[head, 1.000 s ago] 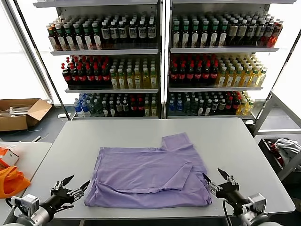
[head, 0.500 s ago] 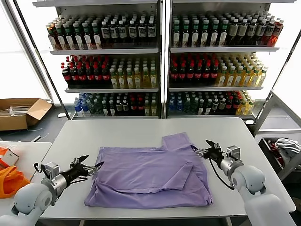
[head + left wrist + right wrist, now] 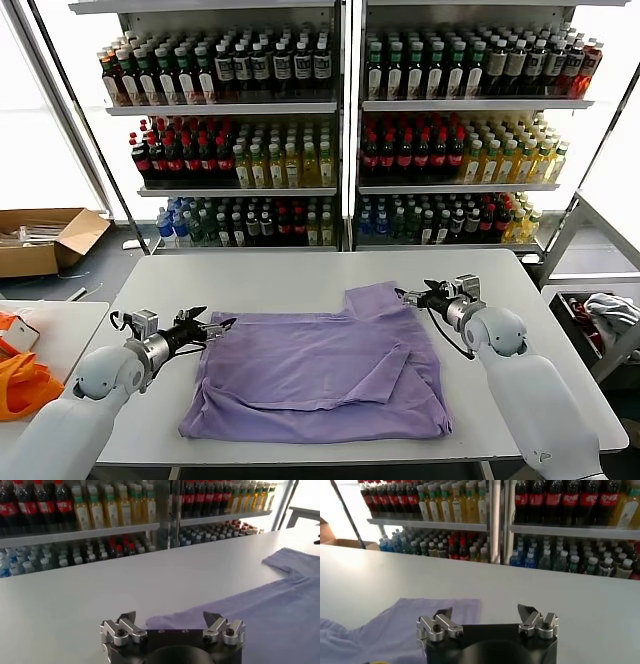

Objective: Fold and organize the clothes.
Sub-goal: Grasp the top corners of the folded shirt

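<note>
The left claw (image 3: 213,325) is spread wide and empty, positioned at the shirt's (image 3: 320,370) far left corner. The right claw (image 3: 408,296) is likewise spread and empty, beside the far sleeve. Since half a second ago, both claws have been advanced farther up the shirt's sides. The shirt is laid partly folded on the grey counter (image 3: 290,275). Bottle shelves (image 3: 345,130) are located behind.
</note>
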You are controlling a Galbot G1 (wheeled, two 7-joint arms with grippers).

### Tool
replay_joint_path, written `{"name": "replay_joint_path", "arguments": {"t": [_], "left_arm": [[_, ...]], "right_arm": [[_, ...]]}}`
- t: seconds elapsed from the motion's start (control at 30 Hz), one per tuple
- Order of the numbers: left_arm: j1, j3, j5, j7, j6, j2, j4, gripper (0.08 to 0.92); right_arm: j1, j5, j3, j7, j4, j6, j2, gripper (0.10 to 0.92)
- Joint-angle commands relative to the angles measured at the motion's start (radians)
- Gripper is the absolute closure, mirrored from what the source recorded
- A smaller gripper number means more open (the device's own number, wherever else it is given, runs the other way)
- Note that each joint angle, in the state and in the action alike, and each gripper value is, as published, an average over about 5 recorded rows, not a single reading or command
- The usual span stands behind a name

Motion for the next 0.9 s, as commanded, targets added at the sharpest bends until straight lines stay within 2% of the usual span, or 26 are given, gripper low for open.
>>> {"name": "replay_joint_path", "arguments": {"t": [0.03,0.13,0.27,0.63,0.9], "left_arm": [[-0.094,0.066,0.007,0.008,-0.007,-0.016,0.095,0.177],[-0.090,0.066,0.006,0.010,-0.007,-0.020,0.091,0.180],[-0.079,0.068,0.006,0.014,-0.006,-0.021,0.085,0.233],[-0.055,0.066,0.006,0.035,-0.011,-0.016,0.086,0.554],[-0.055,0.066,0.003,0.040,-0.015,-0.019,0.081,0.779]], "right_arm": [[0.073,-0.039,-0.059,-0.002,-0.137,0.003,0.055,0.205],[0.080,-0.045,-0.066,0.001,-0.159,0.007,0.074,0.236],[0.082,-0.050,-0.080,0.004,-0.172,0.001,0.087,0.344],[0.070,-0.015,-0.074,0.016,-0.168,0.002,0.098,0.656],[0.052,0.033,-0.059,0.033,-0.081,0.005,0.087,0.885]]}}
